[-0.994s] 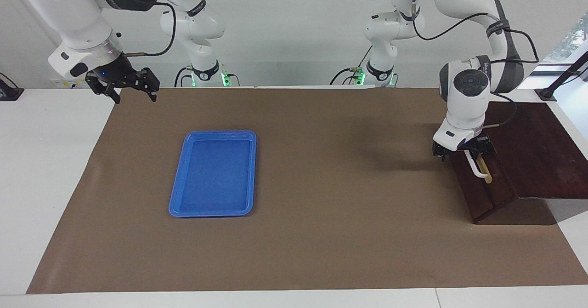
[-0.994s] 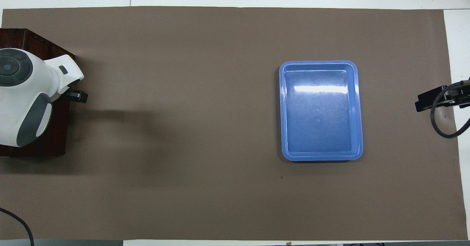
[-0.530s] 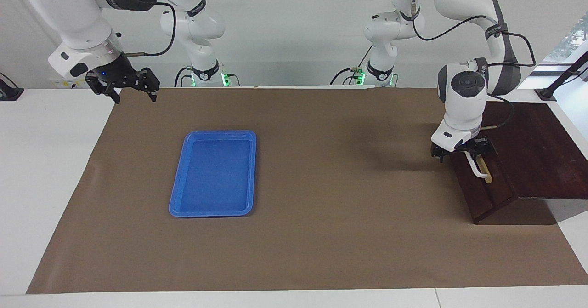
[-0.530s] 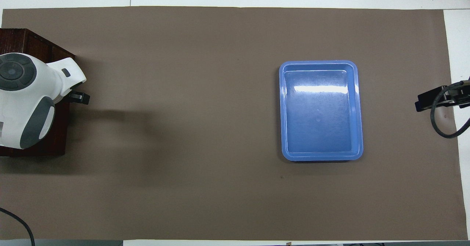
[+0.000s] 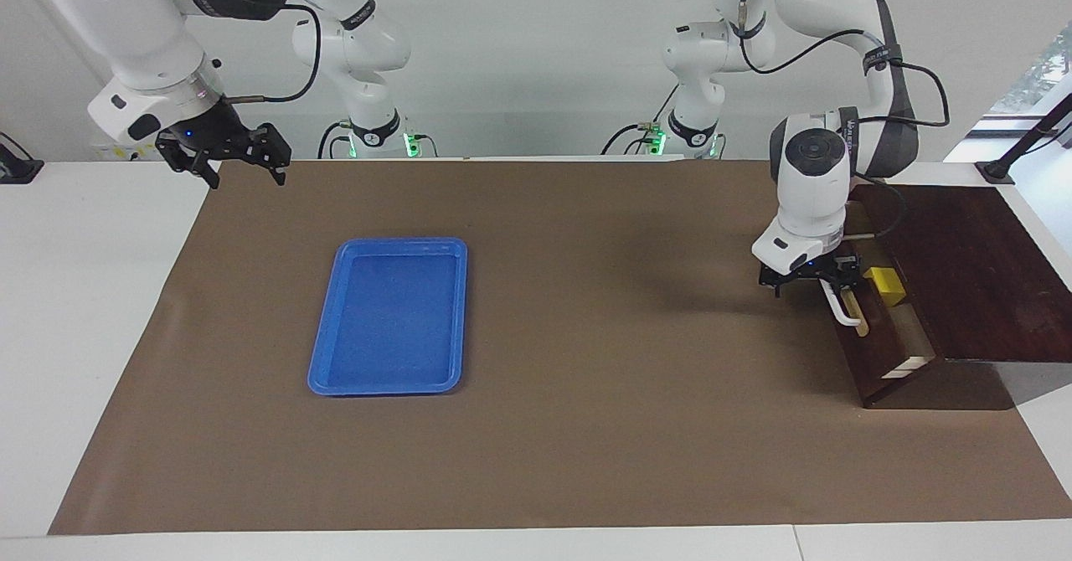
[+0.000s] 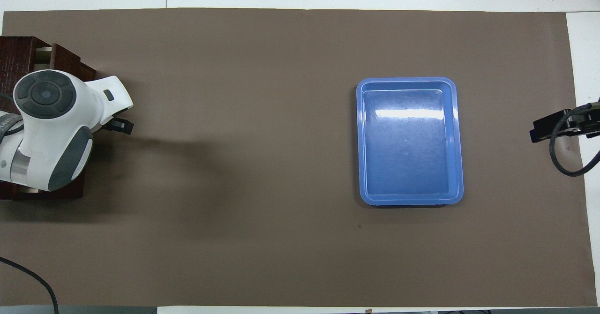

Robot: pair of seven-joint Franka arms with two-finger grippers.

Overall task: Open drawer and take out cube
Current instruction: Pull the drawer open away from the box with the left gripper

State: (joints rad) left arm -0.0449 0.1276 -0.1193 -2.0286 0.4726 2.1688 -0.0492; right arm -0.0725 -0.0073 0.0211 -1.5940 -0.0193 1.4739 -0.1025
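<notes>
Yellow is now exposed: the cube [image 5: 884, 285] lies in the pale interior of the drawer [image 5: 871, 352], which has been drawn partway out at the left arm's end of the table. The white handle [image 5: 839, 308] is hooked by the left gripper [image 5: 808, 279], jaws wide. The right gripper [image 5: 224, 159] waits open, well apart. Extraction can soon be attempted.

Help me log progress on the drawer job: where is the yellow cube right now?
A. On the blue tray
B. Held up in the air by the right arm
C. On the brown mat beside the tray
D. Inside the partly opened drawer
D: the cube sits on the pale interior of the drawer, which is pulled partly out, with the left gripper at its handle.
</notes>
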